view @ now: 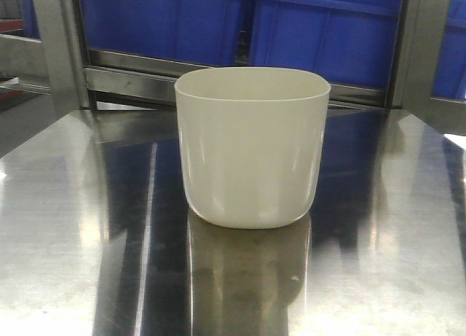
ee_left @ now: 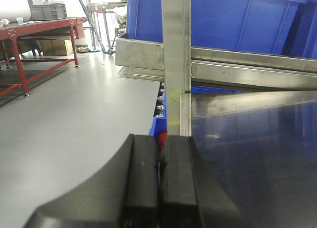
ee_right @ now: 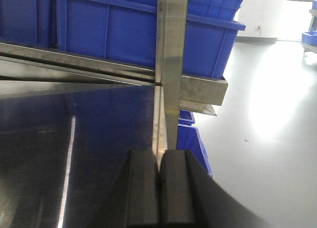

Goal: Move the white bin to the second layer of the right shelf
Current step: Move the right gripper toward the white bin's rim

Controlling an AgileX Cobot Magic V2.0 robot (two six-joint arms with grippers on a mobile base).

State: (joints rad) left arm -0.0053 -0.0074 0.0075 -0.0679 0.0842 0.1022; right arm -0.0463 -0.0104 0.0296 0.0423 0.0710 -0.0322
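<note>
The white bin (view: 251,148) stands upright in the middle of a mirror-like steel shelf (view: 65,227), mouth up and empty as far as I can see. Neither gripper shows in the front view. My left gripper (ee_left: 161,141) is shut and empty, at the shelf's left edge beside a steel upright post (ee_left: 176,60). My right gripper (ee_right: 158,159) is shut and empty, at the shelf's right edge before another steel post (ee_right: 171,50). The bin is out of both wrist views. The roller-rail shelf level is partly in view behind the post in the left wrist view.
Large blue crates (view: 240,22) sit on a steel-framed level behind the bin; they also show in the left wrist view (ee_left: 237,20) and the right wrist view (ee_right: 109,30). Smaller blue bins (ee_right: 190,139) sit lower right. A red-framed bench (ee_left: 34,35) stands far left on grey floor.
</note>
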